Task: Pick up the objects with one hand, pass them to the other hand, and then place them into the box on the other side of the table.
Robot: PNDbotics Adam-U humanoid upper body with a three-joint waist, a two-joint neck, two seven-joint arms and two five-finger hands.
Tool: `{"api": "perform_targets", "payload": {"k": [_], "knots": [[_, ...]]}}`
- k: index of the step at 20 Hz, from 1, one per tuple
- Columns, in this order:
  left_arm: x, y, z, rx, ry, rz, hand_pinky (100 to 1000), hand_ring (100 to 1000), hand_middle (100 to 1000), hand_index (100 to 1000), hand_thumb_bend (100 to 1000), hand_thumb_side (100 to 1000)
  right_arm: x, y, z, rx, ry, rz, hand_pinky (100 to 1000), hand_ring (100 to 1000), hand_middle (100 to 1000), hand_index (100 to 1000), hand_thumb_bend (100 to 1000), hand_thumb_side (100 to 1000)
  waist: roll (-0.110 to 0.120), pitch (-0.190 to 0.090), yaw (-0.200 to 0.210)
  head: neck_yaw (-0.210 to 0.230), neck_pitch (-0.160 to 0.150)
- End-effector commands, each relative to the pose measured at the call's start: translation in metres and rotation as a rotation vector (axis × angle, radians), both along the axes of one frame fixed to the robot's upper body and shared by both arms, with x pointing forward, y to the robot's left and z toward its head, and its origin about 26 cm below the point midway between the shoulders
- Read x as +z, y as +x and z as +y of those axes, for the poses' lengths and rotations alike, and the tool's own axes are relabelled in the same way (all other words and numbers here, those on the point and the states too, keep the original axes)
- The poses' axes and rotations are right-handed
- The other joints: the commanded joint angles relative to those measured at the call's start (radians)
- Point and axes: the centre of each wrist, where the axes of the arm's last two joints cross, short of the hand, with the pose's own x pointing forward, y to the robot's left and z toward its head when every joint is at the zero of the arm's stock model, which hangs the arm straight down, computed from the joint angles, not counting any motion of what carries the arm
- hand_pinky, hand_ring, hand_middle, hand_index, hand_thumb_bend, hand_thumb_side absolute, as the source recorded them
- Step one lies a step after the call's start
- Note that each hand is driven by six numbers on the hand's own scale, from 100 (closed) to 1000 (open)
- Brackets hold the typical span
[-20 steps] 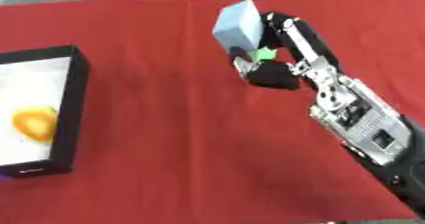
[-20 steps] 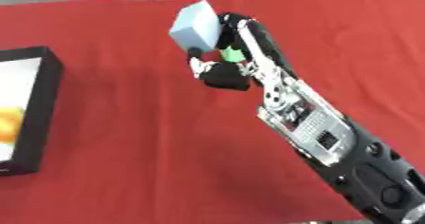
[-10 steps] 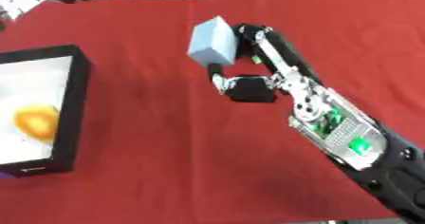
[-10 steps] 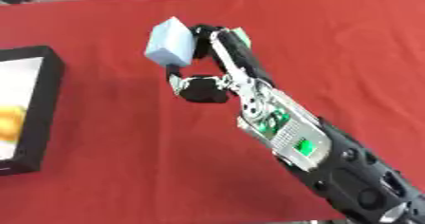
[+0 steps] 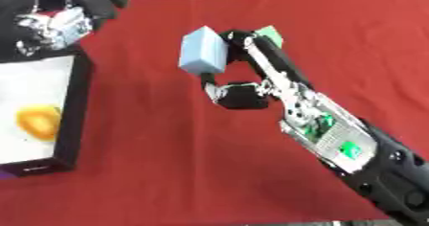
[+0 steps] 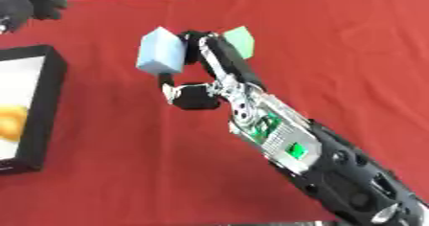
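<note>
Lying at the far left on the red tablecloth (image 5: 151,172): a black box (image 5: 71,119) with a white floor, holding an orange object (image 5: 38,123) inside; hovering above its far end at the upper left corner, the left hand (image 5: 59,14), fingers spread open with nothing visibly between them. Hanging further right, above the cloth and well apart from the box, a light blue block (image 5: 204,51), being pinched between the fingers and thumb of the right hand (image 5: 243,84), arm stretching in from the lower right. Peeking out just behind those fingers, a green block (image 6: 241,38).
</note>
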Motion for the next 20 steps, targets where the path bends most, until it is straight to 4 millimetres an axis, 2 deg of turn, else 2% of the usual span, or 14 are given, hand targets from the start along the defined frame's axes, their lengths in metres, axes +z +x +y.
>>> {"api": "perform_targets", "payload": {"k": [1,4,13,15,18,20], "knots": [[0.007,-0.005,-0.003,0.009,0.042,-0.038,861,797,772,820,100,657,0.005,-0.002,0.006,0.022,-0.001,-0.028,766,672,537,628,100,186,0.0,-0.034,0.004,0.005,0.005],[0.006,-0.005,-0.007,0.019,0.071,-0.089,863,804,779,824,100,592,0.003,-0.003,0.012,0.031,0.012,-0.037,764,671,536,629,100,193,0.0,-0.034,0.004,0.007,0.007],[0.0,-0.007,-0.02,0.061,0.155,-0.171,870,819,791,847,108,494,0.0,-0.008,0.029,0.059,0.029,-0.048,760,671,533,626,100,185,-0.001,-0.037,0.005,0.009,0.007],[-0.001,-0.008,-0.023,0.07,0.18,-0.187,873,826,794,853,195,483,-0.001,-0.009,0.032,0.064,0.029,-0.049,759,674,532,625,100,185,0.0,-0.037,0.005,0.009,0.008],[-0.003,-0.008,-0.026,0.089,0.216,-0.213,878,832,798,862,267,437,0.0,-0.01,0.035,0.063,0.032,-0.053,757,676,532,625,100,176,0.0,-0.037,0.005,0.011,0.008],[-0.004,-0.007,-0.028,0.102,0.238,-0.224,880,836,801,867,303,470,0.0,-0.011,0.037,0.05,0.033,-0.052,756,676,531,625,100,185,-0.001,-0.036,0.004,0.012,0.009]]}}
